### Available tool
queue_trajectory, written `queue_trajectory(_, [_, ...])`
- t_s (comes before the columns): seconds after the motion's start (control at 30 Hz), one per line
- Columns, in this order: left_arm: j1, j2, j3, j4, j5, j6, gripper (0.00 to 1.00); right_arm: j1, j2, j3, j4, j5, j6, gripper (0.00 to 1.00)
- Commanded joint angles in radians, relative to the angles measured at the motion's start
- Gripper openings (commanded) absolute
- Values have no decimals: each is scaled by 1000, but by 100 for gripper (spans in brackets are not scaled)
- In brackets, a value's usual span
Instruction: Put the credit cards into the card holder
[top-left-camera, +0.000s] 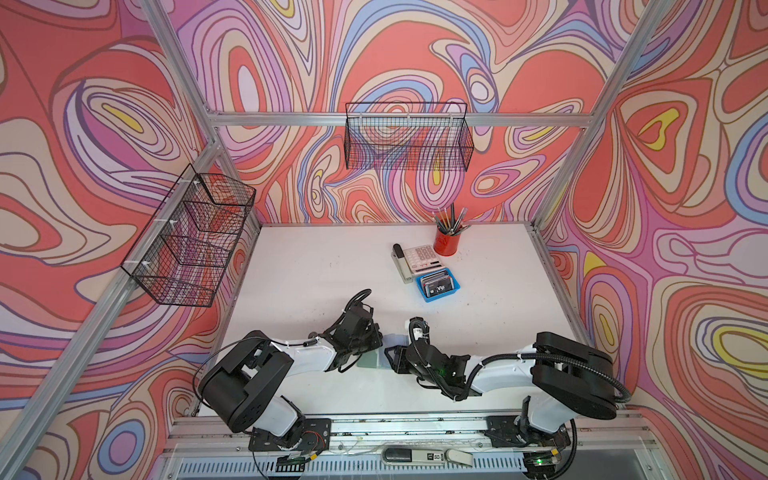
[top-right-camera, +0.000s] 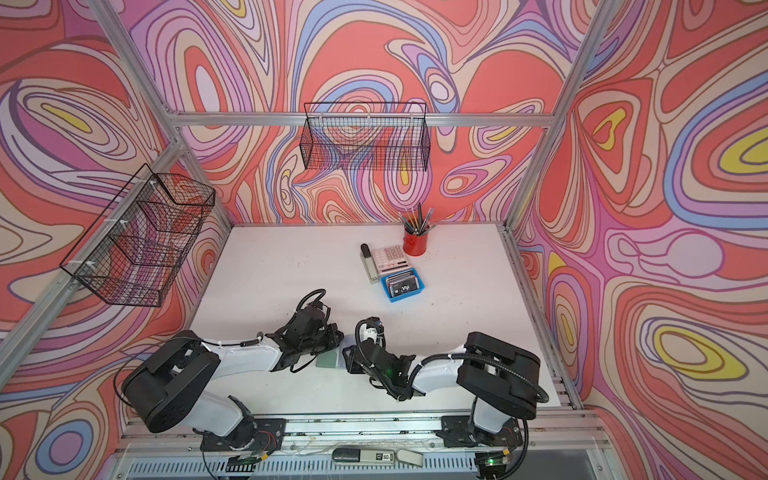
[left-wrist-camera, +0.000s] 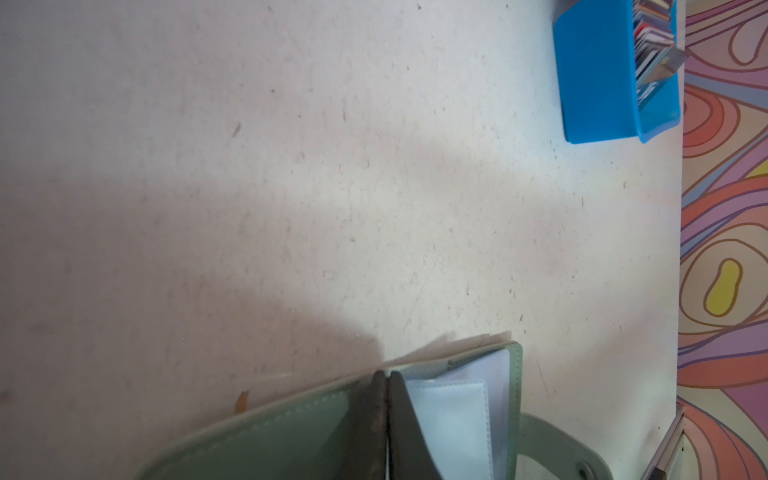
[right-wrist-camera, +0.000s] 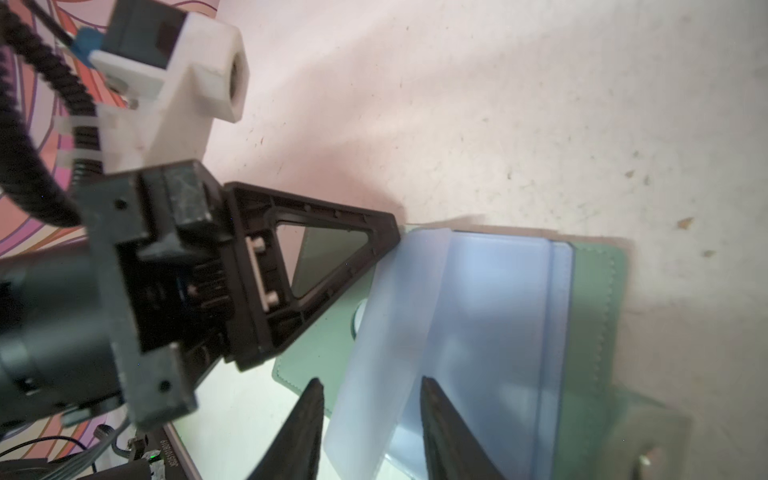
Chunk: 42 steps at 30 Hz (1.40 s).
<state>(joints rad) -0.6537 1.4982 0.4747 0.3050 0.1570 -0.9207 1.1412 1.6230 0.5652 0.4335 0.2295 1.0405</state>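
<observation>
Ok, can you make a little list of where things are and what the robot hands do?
Card holder: sage-green leather-like booklet, open on the white table
Left gripper: shut on its cover
Right gripper: open, clear plastic sleeve between its fingers
Credit cards: in the small blue plastic tray, dark "Vip" card in front
Cards in holder: none seen

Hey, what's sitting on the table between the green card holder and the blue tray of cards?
Nothing: in the left wrist view the stretch of table from the card holder to the blue tray is bare.
</observation>
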Motion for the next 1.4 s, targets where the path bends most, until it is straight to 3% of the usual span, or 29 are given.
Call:
queue_trajectory(0.0, [-3, -10, -25, -50, -9, -1, 7, 0, 19, 2, 25, 10, 15, 41])
queue_trajectory(0.33, [-3, -27, -25, -58, -4, -1, 7, 0, 31, 17, 48, -2, 1, 44])
queue_trajectory(0.53, [-1, -105, 31, -170, -29, 29, 13, 0, 69, 61, 80, -27, -25, 42])
queue_trajectory(0.83, [32, -375, 126, -452, -175, 96, 30, 0, 111, 133, 95, -45, -72, 43])
queue_trajectory(1.13, [126, -707, 53, -658, -266, 125, 39, 0, 235, 231, 93, -84, -97, 43])
queue_trajectory(1.37, [143, -762, -18, -688, -253, 132, 40, 0, 336, 304, 88, -119, -92, 44])
